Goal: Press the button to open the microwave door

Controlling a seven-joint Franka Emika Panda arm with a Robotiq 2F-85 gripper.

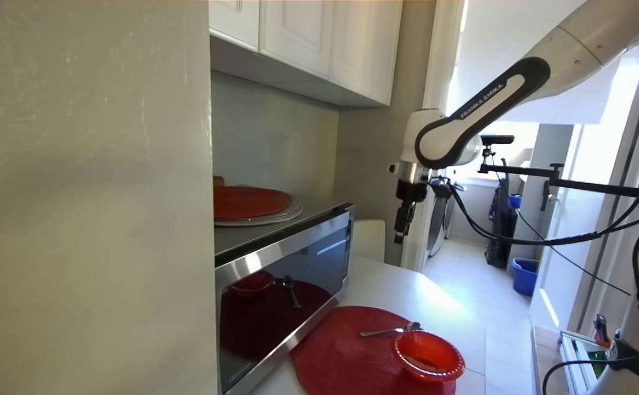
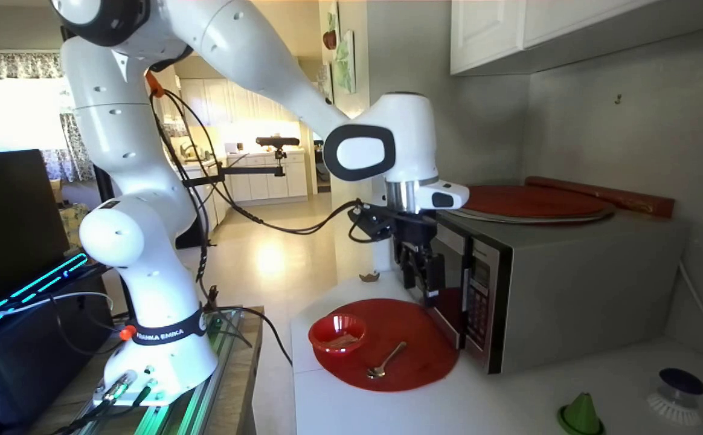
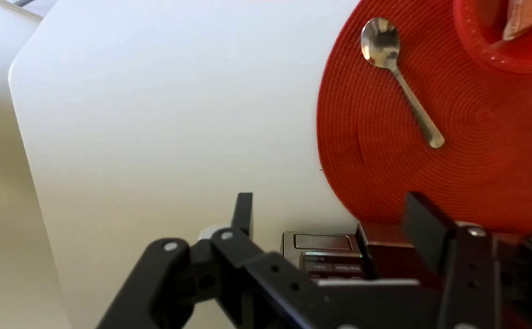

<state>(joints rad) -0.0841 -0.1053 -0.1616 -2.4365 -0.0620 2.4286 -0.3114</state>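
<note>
The silver microwave has a dark glossy door, which also shows in an exterior view and at the lower right of the wrist view. The control panel is beside it, with a wide rectangular button at its bottom end. The door's edge stands slightly proud of the panel with a dark gap between, so it looks a little ajar. My gripper is open and empty, pointing down in front of the microwave; it shows in both exterior views. It appears apart from the button.
A red round placemat lies before the door, bearing a red bowl and a spoon. Round mats lie on the microwave. White cabinets hang above. A green cone and a brush stand on the table.
</note>
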